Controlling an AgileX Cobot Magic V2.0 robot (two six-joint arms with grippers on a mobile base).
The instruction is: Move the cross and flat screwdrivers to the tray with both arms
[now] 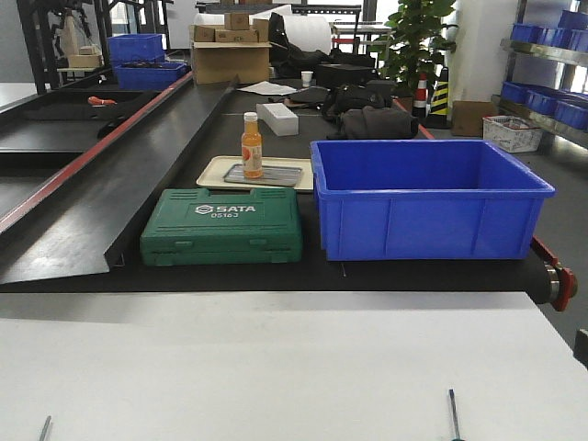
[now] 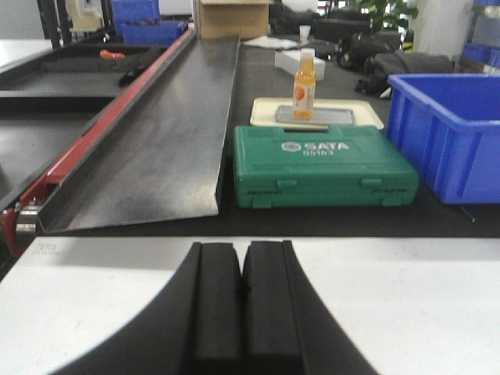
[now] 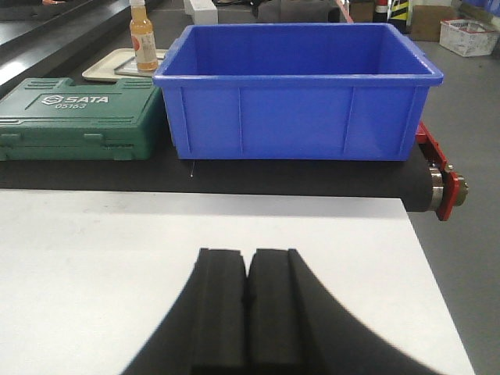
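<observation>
The green case (image 1: pixel 222 225) stands just beyond the white table (image 1: pixel 276 367). On that table, nearer the camera than the case and off to its left, the first screwdriver (image 1: pixel 43 428) shows only a thin shaft end at the picture's edge. The second screwdriver (image 1: pixel 453 413) lies nearer than the case and to its right. A blue bin (image 1: pixel 432 207) stands just beside the case. Behind the case, a beige tray (image 1: pixel 209 173) holds an orange bottle (image 1: pixel 251 145) and what seems to be the flat grey tray (image 1: pixel 280 175). The left gripper (image 2: pixel 241 250) and right gripper (image 3: pixel 248 254) hover over the table on the case's near side, each with jaws pressed together on nothing.
</observation>
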